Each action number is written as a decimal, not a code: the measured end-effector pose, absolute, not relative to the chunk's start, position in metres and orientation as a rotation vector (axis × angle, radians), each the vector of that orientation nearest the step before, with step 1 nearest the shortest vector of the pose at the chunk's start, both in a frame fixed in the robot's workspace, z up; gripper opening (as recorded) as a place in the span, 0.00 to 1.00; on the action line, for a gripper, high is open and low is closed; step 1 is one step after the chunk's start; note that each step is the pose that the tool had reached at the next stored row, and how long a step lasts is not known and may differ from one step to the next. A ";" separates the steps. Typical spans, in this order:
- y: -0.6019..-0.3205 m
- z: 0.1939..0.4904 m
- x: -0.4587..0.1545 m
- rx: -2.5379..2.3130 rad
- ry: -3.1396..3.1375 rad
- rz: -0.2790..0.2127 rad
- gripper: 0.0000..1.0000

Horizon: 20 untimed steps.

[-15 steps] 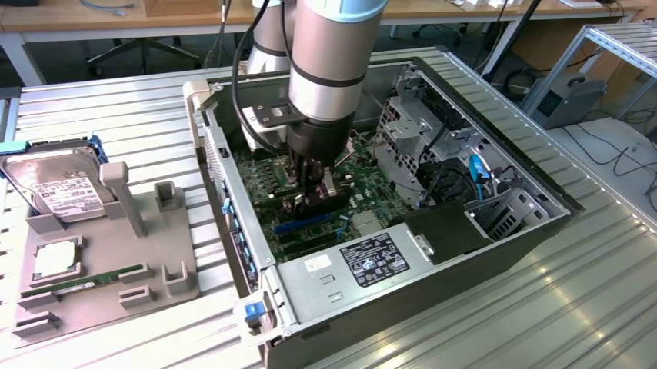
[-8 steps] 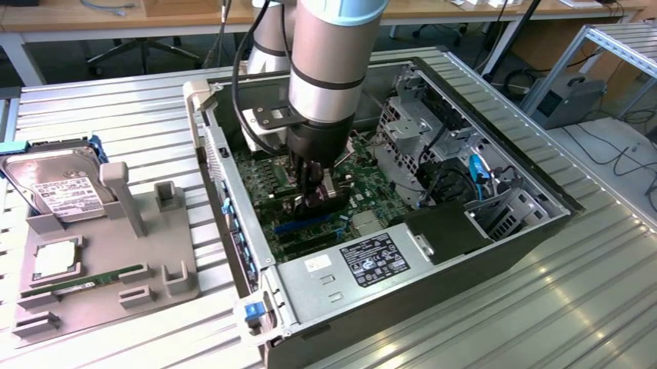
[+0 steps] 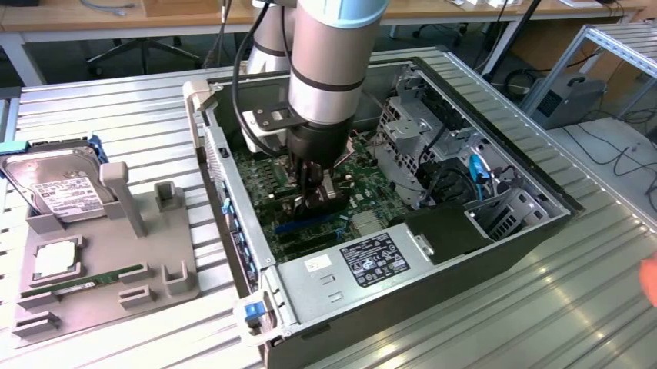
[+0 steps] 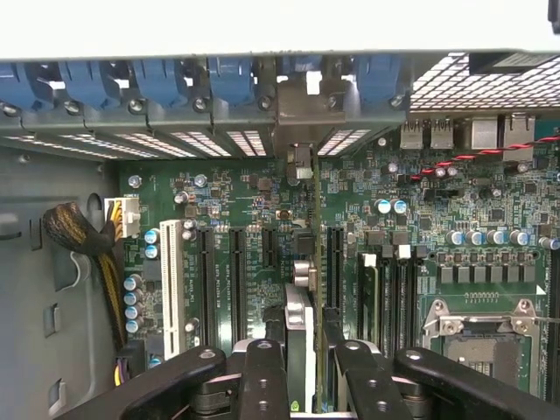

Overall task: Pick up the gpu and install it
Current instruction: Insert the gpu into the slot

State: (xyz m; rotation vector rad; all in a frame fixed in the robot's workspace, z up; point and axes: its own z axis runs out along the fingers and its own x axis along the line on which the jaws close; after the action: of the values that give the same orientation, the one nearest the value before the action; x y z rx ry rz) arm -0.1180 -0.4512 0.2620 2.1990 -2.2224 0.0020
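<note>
Exterior view: gripper (image 3: 313,201) down inside the case (image 3: 513,231), frame centre, over the motherboard (image 3: 359,173).

Wrist view: jaws clamped on the gpu (image 4: 297,337), edge-on at lower centre, above a slot (image 4: 334,262). Judged light, stiff, fragile; hold the board edges.

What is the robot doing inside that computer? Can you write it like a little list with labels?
place: open computer case on a metal table
gripper: down inside the case, over the motherboard
holding: the gpu, seen edge-on between the fingers
gpu position: upright, lined up among the long black slots
left outside: hard drive and RAM stick on a grey holder
</note>
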 end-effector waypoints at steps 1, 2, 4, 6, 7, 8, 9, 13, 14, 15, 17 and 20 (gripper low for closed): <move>-0.451 0.262 -0.118 2.199 -2.222 0.002 0.27; -0.451 0.262 -0.118 2.199 -2.222 0.002 0.27; -0.451 0.262 -0.118 2.199 -2.222 0.002 0.27; -0.451 0.262 -0.118 2.200 -2.222 0.002 0.27; -0.451 0.261 -0.118 2.200 -2.222 0.002 0.27; -0.451 0.261 -0.118 2.200 -2.222 0.002 0.27; -0.451 0.261 -0.118 2.200 -2.222 0.002 0.27; -0.451 0.260 -0.118 2.199 -2.221 0.002 0.27; -0.451 0.260 -0.118 2.199 -2.221 0.002 0.27; -0.451 0.260 -0.118 2.199 -2.221 0.002 0.27; -0.451 0.259 -0.118 2.200 -2.222 0.002 0.27; -0.451 0.259 -0.118 2.200 -2.222 0.002 0.27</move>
State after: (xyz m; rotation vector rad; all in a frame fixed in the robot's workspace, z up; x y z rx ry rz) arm -0.1180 -0.4512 0.2594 2.1996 -2.2217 0.0020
